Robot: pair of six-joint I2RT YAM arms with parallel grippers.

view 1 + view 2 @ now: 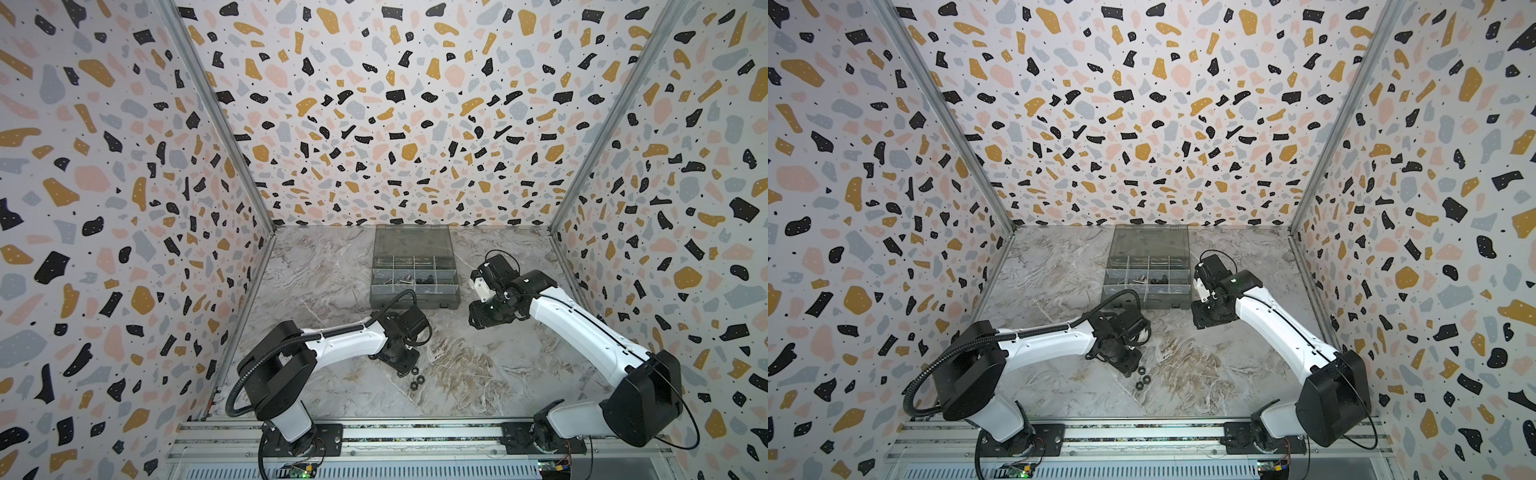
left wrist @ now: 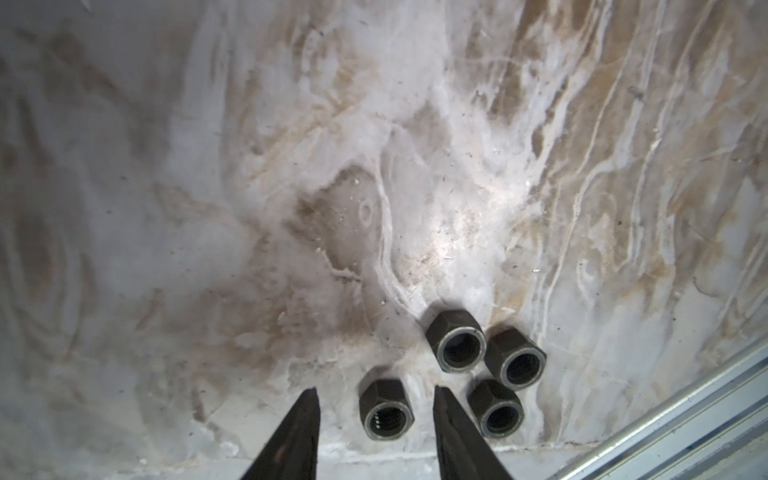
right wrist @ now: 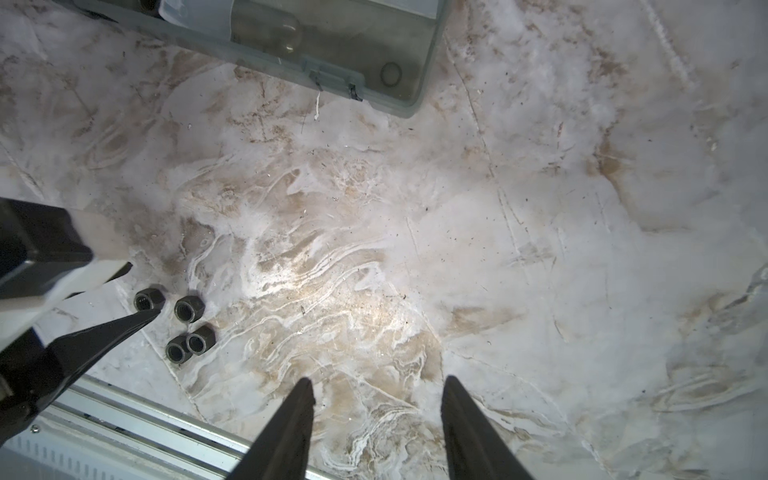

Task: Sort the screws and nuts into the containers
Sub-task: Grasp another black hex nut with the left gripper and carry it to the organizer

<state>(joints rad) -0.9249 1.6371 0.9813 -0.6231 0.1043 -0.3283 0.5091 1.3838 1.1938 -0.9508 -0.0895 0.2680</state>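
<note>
The left gripper (image 2: pixel 376 397) is held low over the table (image 2: pixel 208 166). Its two black fingers (image 2: pixel 299 432) are parted a little, and one nut (image 2: pixel 386 409) sits between them with a thin gap on each side — so nothing is gripped yet. Three more nuts (image 2: pixel 515 357) are bunched just beside it. In both top views this little heap is found in the lower middle of the frame.

The right gripper (image 3: pixel 378 386) is parted too, with nothing between its fingers. In a top view it is seen right of the middle, near the lower right corner of the box (image 1: pixel 415 301).

The step in hand is judged to be the picking of a nut. Next, the fingers must be shut on that one nut only. Then it must be lifted and carried up the frame to the containers (image 1: pixel 415 266).

Counted — four nuts on the table, and no loose screws. Silver screws (image 1: pixel 400 280) and black bits are seen in the middle row of the box, too small to be counted.
</note>
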